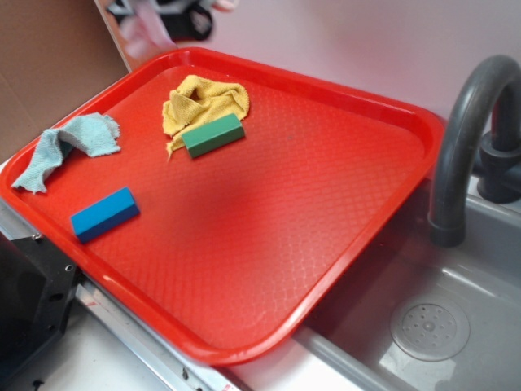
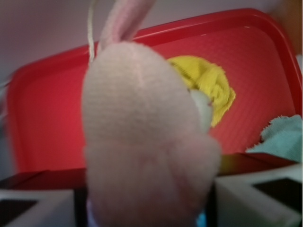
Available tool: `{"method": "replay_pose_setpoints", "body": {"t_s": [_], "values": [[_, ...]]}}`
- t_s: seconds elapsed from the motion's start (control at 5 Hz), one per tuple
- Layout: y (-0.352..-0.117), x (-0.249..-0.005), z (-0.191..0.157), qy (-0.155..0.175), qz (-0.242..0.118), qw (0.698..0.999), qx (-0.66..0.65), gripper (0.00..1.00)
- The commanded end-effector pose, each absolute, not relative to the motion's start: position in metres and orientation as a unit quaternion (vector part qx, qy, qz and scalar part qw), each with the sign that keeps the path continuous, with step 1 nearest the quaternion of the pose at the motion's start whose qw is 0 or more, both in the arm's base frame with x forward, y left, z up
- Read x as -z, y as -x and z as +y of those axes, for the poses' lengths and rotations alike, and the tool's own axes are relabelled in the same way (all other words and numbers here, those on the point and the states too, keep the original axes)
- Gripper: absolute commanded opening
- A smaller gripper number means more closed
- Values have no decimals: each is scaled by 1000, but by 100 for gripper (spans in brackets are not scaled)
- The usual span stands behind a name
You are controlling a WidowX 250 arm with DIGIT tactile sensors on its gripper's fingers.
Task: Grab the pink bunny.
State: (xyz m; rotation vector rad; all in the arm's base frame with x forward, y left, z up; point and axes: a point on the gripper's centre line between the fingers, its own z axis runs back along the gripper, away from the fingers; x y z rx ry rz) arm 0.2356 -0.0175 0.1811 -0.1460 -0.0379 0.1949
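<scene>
Above the red tray (image 1: 358,204), pink bunny (image 2: 142,142) clamped in tool (image 2: 142,208)

Pale-pink fuzzy pink bunny (image 2: 142,142) held aloft, ear upward.

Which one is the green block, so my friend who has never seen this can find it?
Find the red tray beside the sink. At its far side lies a crumpled yellow cloth; the green block rests against that cloth's near edge. The only other block is blue, nearer the front left.
</scene>
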Motion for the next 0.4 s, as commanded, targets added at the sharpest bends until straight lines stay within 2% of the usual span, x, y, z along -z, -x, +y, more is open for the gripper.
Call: {"method": "replay_pose_setpoints", "body": {"t_s": [0.0, 0.2], "values": [[-206, -259, 2, 105, -106, 974, -170, 0], [-216, -251, 2, 59, -78, 975, -199, 0]]}}
